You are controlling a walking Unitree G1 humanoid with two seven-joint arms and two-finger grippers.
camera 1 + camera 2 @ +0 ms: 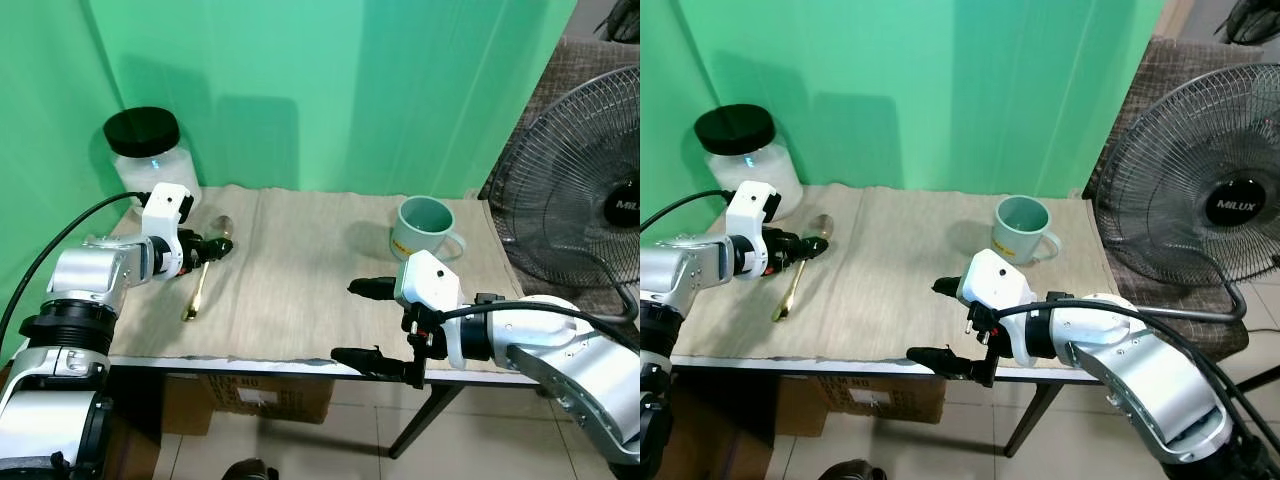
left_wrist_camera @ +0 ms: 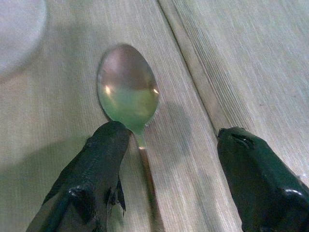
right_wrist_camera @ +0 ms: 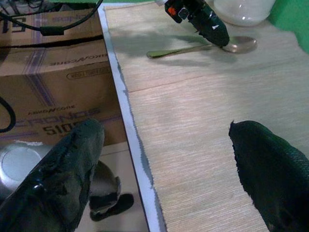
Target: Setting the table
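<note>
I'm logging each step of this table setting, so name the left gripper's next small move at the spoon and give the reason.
Probably lower slightly and close. The left gripper is open over the spoon, its fingers straddling the neck where bowl meets handle, and the spoon lies flat on the table runner, not yet held. The right gripper hangs open over the table's front edge, away from the spoon.

The spoon (image 2: 128,94) handle runs out under the left hand (image 2: 169,145) and off the wrist picture's edge. The fan (image 1: 585,190) is sliced by the frame on the right. The box (image 3: 53,72) lettering below the counter (image 3: 123,96) is partly cut off.
</note>
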